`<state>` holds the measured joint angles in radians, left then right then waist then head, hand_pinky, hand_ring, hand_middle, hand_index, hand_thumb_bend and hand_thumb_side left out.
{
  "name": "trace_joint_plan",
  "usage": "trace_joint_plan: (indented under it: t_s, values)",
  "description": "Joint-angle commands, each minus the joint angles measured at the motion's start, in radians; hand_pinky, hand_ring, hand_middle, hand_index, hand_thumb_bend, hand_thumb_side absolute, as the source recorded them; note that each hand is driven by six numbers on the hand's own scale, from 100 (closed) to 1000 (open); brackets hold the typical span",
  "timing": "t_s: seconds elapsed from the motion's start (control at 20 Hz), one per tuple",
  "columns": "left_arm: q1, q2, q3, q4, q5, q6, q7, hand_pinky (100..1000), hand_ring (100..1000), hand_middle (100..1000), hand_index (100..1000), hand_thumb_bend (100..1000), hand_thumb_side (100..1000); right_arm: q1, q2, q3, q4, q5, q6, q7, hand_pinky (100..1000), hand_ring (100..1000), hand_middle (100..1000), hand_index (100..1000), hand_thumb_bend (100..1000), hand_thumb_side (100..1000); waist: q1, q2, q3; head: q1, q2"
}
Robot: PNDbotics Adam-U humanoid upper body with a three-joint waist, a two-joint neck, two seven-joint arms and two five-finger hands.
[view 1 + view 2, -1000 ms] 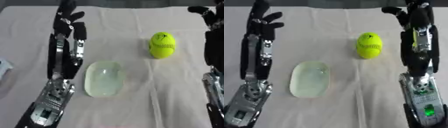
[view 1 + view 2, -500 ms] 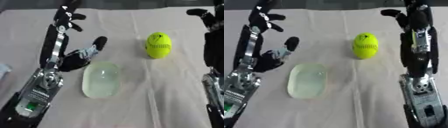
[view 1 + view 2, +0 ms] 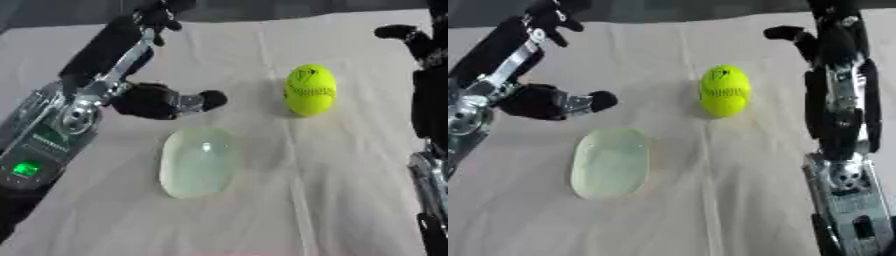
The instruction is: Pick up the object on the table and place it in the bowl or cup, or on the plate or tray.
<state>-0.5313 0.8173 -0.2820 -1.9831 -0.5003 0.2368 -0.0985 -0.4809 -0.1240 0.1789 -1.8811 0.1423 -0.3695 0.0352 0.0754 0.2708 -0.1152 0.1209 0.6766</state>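
Note:
A yellow-green ball [image 3: 310,90] with stitching marks lies on the white cloth, right of centre. A pale, see-through oval dish [image 3: 197,162] lies flat to its lower left, with nothing in it. My left arm slants up from the lower left, and my left hand [image 3: 553,14] is at the upper left, close to the dish, fingers relaxed and holding nothing. The thumb of that hand [image 3: 171,101] juts out just above the dish. My right hand [image 3: 820,37] stands upright at the top right, thumb out, holding nothing, beside and beyond the ball.
The white cloth [image 3: 262,215] covers the whole table. My right forearm [image 3: 846,150] runs down the right side. The cloth's far edge meets a dark strip at the top.
My left arm has tilted rightward, and my left thumb has swung out above the dish. The ball, the dish and my right hand stay where they were.

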Motion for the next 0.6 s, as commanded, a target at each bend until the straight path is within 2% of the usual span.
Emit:
trace_joint_plan:
  t_s: [0.05,0.35,0.6]
  values:
    - [-0.056,0.071,-0.016,-0.017,0.019,0.010,-0.100,629,801,1000,1000,613,843,-0.005,-0.011,0.004,-0.009,0.000,0.000,0.005,692,997,950,1000,100,964,0.004,-0.024,-0.002,0.014,0.005]
    - [-0.198,0.112,-0.073,-0.017,0.096,0.077,-0.258,634,796,1000,992,612,852,-0.001,-0.017,0.012,-0.005,-0.001,0.003,0.014,683,993,948,1000,100,962,0.024,-0.028,-0.019,0.025,0.012]
    - [-0.303,0.084,-0.119,0.035,0.122,0.107,-0.315,632,796,1000,991,612,852,-0.001,-0.021,0.016,-0.003,-0.002,0.005,0.018,678,990,947,1000,100,946,0.040,-0.028,-0.042,0.028,0.014]
